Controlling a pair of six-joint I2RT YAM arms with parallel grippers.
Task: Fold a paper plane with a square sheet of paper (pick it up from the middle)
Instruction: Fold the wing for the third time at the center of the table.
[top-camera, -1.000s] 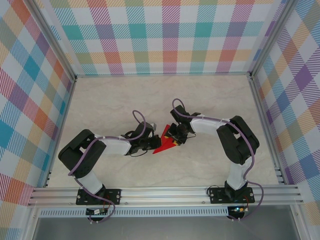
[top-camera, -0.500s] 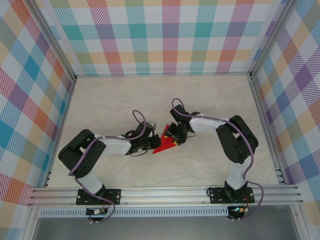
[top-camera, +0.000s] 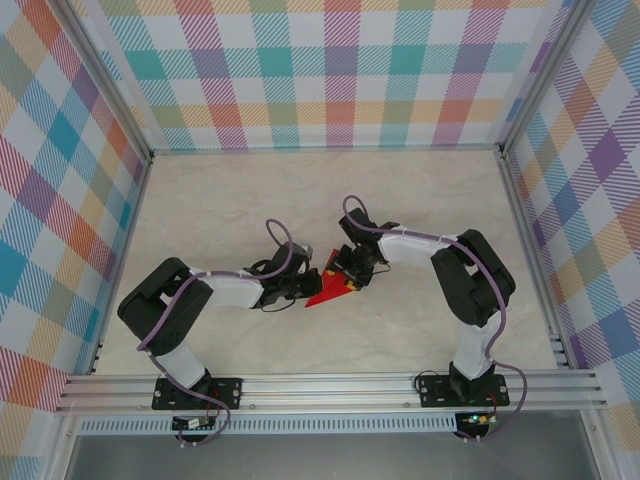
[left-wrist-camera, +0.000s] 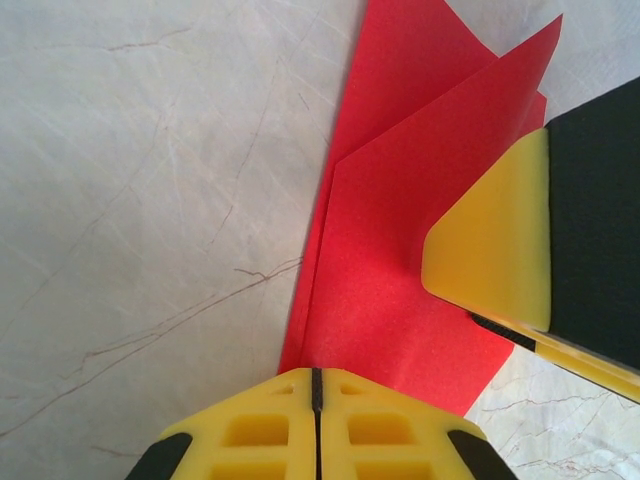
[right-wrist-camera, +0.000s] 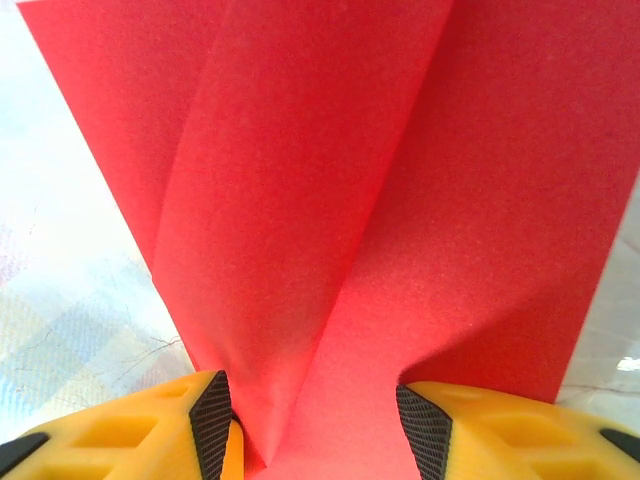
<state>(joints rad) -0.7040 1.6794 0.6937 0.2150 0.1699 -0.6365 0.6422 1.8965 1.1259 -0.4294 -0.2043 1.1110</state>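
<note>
Table (top-camera: 420, 200): marble top, both arms reach in from its near edge and meet around mid-table.

Left arm (top-camera: 200, 295) comes in low from the table's left half and the right arm (top-camera: 440, 250) from its right half. The opposed approach lets one side anchor while the other works the fold.

Red paper (top-camera: 328, 290): the square sheet of the task, part-folded, sits mid-table between the two wrists. From above it reads as a narrow wedge, point toward the table's near-left side. Left wrist view shows at least two overlapping layers with a slanted folded edge, lying near-flat on the table.

Left gripper (left-wrist-camera: 313, 385): fingers pressed together with no gap at the seam, and the paper's narrow end runs right into the tips. It looks clamped on that end, probably as the anchor so the sheet can't slide on the smooth tabletop.

Right gripper (right-wrist-camera: 312, 400): jaws stand apart, with the paper's raised fold running down near the left-hand pad and mostly the flat layer beneath showing in the gap. Can't tell whether the pads actually bite or just bracket it. One right finger (left-wrist-camera: 495, 240) sits over the top layer, likely to hold the flap down.

Judgement: mid-fold, wings not formed, not yet a plane.
</note>
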